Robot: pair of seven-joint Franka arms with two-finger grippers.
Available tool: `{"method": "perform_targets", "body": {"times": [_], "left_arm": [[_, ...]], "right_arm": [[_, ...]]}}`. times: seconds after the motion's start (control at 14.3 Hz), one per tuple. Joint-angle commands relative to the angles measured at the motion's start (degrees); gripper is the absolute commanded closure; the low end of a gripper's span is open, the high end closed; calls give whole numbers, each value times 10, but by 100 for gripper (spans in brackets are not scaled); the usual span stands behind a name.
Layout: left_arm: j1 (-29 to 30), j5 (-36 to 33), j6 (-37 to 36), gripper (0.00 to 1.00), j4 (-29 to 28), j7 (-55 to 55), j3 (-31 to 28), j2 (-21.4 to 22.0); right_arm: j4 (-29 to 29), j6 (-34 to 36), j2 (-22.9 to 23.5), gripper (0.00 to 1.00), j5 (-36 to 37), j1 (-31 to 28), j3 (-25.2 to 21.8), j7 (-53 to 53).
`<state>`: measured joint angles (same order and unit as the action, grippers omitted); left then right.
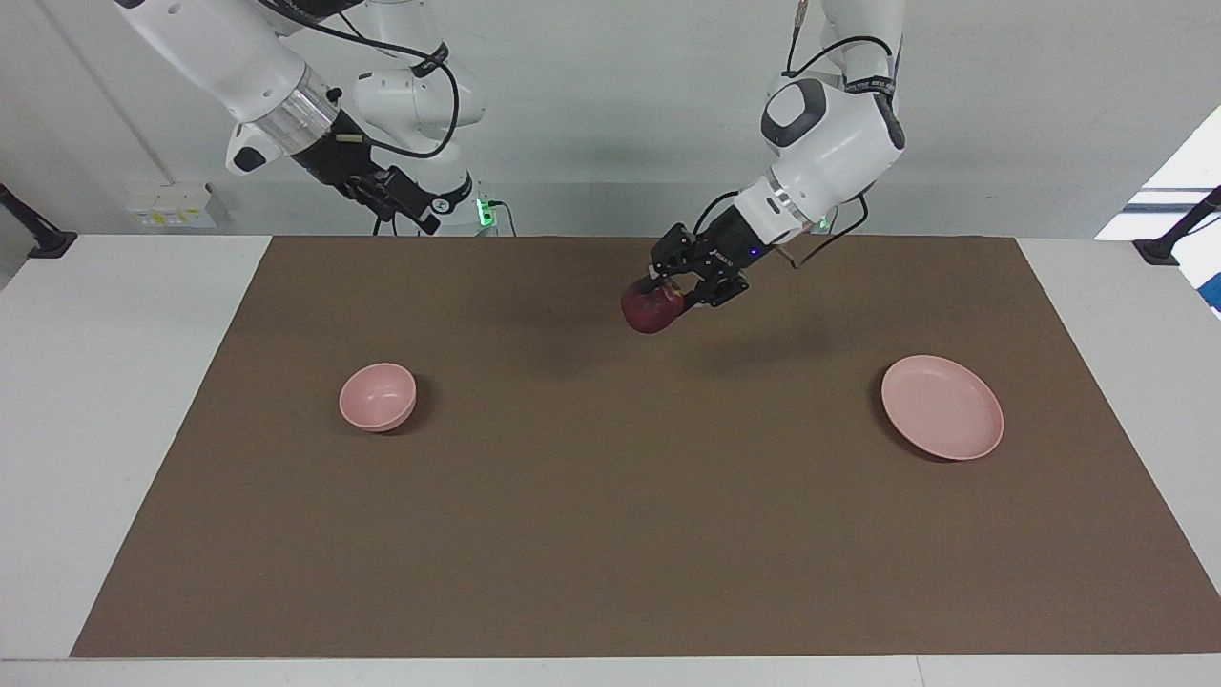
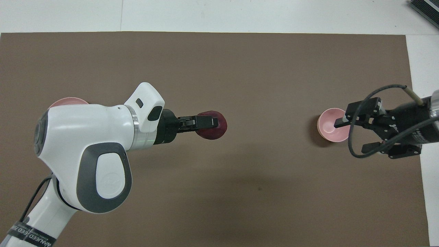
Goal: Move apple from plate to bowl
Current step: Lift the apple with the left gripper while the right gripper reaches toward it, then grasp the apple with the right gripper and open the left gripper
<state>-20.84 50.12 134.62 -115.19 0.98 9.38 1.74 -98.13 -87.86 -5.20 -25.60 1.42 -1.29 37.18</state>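
Observation:
My left gripper (image 1: 668, 289) is shut on the dark red apple (image 1: 649, 315) and holds it in the air over the middle of the brown mat, between the plate and the bowl. In the overhead view the left gripper (image 2: 212, 122) grips the apple (image 2: 216, 132) from the side. The flat pink plate (image 1: 942, 407) lies bare toward the left arm's end; in the overhead view only its rim (image 2: 67, 101) shows past the left arm. The small pink bowl (image 1: 378, 396) (image 2: 330, 127) stands bare toward the right arm's end. My right gripper (image 1: 423, 212) (image 2: 353, 136) is moving, open and raised, beside the bowl.
A brown mat (image 1: 610, 534) covers most of the white table (image 1: 95, 382). A black clamp (image 1: 43, 239) sits at one table edge and another clamp (image 1: 1169, 239) at the other edge.

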Motion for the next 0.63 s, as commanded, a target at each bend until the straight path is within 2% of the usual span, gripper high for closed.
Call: {"method": "perform_targets", "body": {"times": [0.0, 0.21, 0.42, 0.56], "left_arm": [[-10, 30, 34, 100, -3, 14, 2, 11], [-10, 66, 50, 100, -4, 14, 12, 12], [-10, 113, 79, 100, -4, 14, 34, 12], [-9, 119, 95, 100, -4, 15, 43, 12]], "right_arm": [[-14, -27, 13, 0, -51, -1, 1, 64], [-14, -56, 39, 0, -100, 4, 6, 126], [-14, -107, 55, 0, -149, 36, 7, 213], [-7, -132, 76, 0, -185, 45, 7, 224]]}}
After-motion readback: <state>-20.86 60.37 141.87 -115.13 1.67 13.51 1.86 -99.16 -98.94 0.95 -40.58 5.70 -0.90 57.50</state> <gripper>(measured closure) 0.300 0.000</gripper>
